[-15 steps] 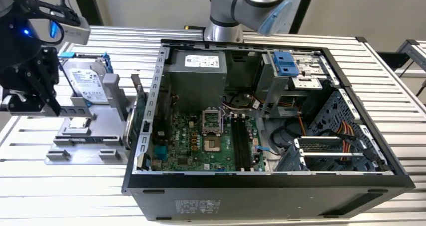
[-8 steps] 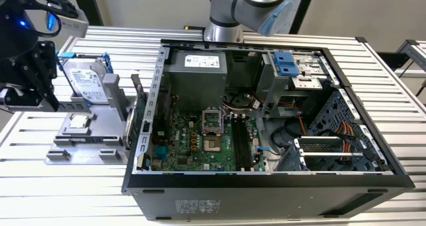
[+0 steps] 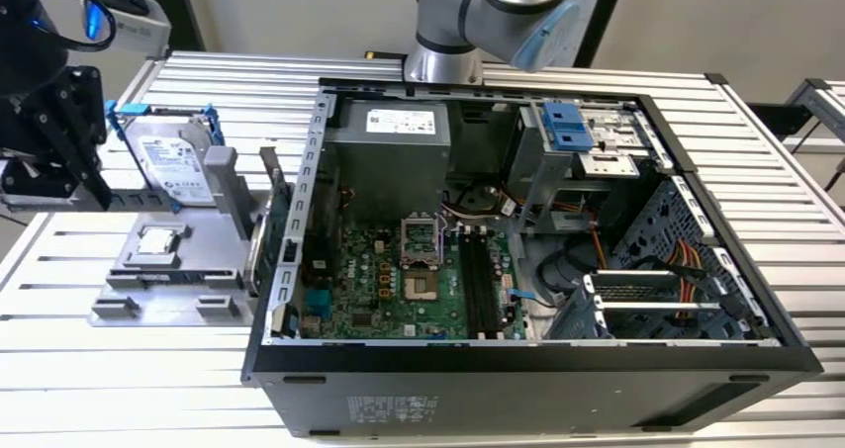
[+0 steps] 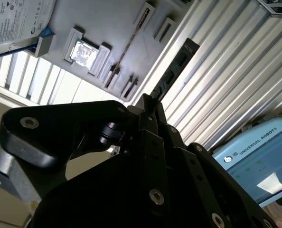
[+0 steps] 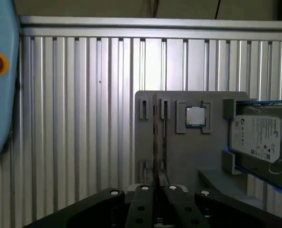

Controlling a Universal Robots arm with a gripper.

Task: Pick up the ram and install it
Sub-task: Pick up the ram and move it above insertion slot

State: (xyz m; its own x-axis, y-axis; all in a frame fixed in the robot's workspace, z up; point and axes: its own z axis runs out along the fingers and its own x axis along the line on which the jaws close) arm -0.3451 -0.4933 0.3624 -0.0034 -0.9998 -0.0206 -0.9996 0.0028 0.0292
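The ram [image 3: 275,240] is a thin dark stick held in my gripper's fingertips, away from the open computer case. The first wrist view shows it edge-on as a thin line [image 5: 155,137] [image 4: 126,47]. My gripper [image 3: 73,161] hangs high at the exterior view's far left, above the table's edge and holding the ram. Its black fingers are closed on the stick [image 5: 157,190] [image 4: 148,102]. The memory slots [image 3: 482,280] on the motherboard lie bare.
A silver hard drive [image 3: 172,161] in a blue frame and a small square processor chip [image 3: 158,240] share the fixture. The open case [image 3: 528,369] takes up the table's middle. A blue-grey pendant [image 4: 255,161] lies nearby. The arm's base [image 3: 442,57] stands behind the case.
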